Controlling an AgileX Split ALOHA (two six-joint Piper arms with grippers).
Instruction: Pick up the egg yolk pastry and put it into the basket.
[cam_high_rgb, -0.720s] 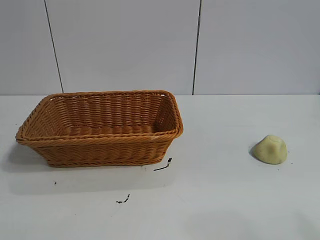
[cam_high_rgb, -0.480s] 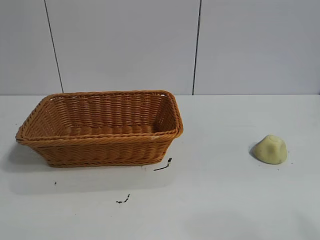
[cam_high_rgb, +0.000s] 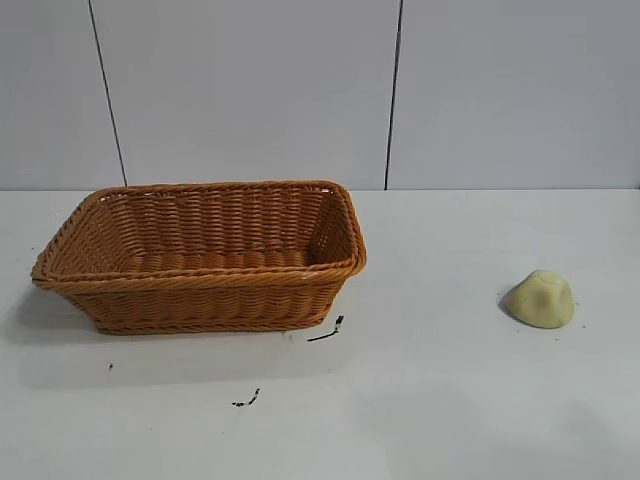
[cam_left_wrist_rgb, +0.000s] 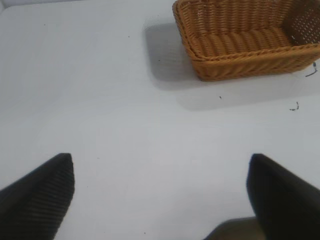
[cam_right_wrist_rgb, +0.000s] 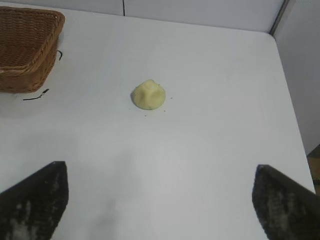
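Right wrist view is aimed so that the egg yolk pastry (cam_right_wrist_rgb: 148, 94) is framed between the widely parted fingers (cam_right_wrist_rgb: 35, 200) of the right gripper (cam_right_wrist_rgb: 160, 200), a stance judged to be a lining-up for the grasp, though the pastry is seen well ahead of the fingertips, untouched on the white table (cam_right_wrist_rgb: 210, 140). Well apart from it, the basket (cam_high_rgb: 200, 255) is left empty to receive it, while the left gripper (cam_left_wrist_rgb: 160, 195) is held idle with fingers (cam_left_wrist_rgb: 40, 192) spread over bare table near the basket

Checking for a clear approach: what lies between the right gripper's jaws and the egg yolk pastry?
Only bare white table. The right wrist view shows nothing between the open right gripper and the egg yolk pastry.
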